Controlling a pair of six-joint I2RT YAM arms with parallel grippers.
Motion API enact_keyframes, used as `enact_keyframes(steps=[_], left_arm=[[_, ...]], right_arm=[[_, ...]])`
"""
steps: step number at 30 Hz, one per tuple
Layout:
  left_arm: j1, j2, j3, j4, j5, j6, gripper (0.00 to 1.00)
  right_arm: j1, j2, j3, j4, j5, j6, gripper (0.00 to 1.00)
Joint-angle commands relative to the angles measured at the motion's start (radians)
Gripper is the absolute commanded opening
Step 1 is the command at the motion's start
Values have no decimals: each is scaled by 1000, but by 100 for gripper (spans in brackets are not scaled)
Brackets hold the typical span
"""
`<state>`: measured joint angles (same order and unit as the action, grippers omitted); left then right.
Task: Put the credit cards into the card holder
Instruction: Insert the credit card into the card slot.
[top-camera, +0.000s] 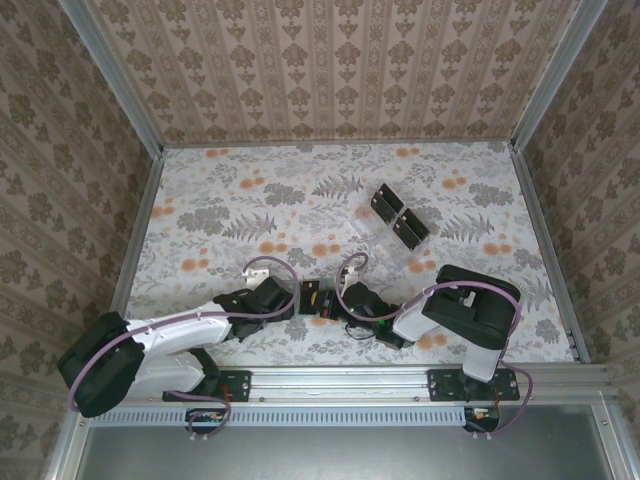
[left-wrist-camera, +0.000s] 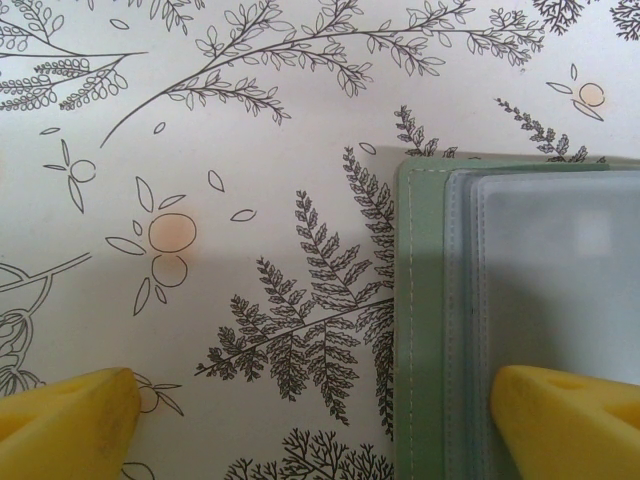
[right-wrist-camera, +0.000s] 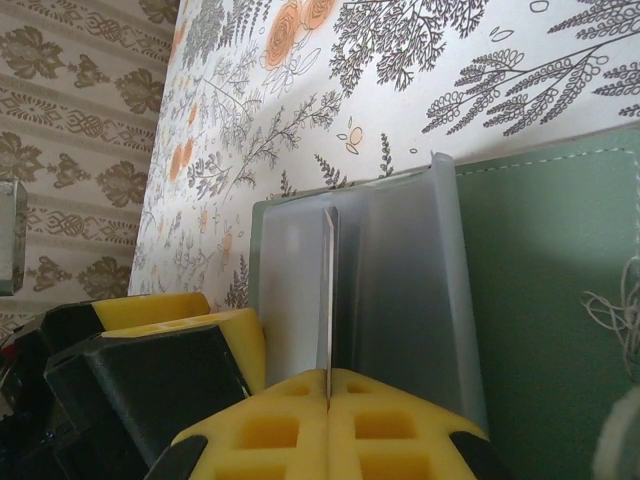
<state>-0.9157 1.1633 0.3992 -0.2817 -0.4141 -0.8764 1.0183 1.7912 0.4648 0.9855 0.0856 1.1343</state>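
The right jaws pinch a thin black credit card (right-wrist-camera: 328, 290) edge-on, its long axis pointing straight ahead at the pale sleeves of the open sage-green folding card holder (right-wrist-camera: 540, 300); the left jaws, spread wide, straddle that holder's edge.

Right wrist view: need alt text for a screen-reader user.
The right gripper is shut on a thin credit card, seen edge-on, reaching toward the pale slots of the open green card holder on the floral table.
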Motion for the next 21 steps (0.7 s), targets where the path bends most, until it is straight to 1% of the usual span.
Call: enact_keyframes(steps=[1,11,21], left_arm=[[-3,15,-36,-85,-4,-6,100],[-3,15,-34,-89,-4,-4,100],[-3,13,-33,-91,-3,-4,100]], right_arm=[[6,17,1,-39,-51,13,0],[5,36,13,-63,-70,24,0],[2,75,17,-31,-80,47,0]])
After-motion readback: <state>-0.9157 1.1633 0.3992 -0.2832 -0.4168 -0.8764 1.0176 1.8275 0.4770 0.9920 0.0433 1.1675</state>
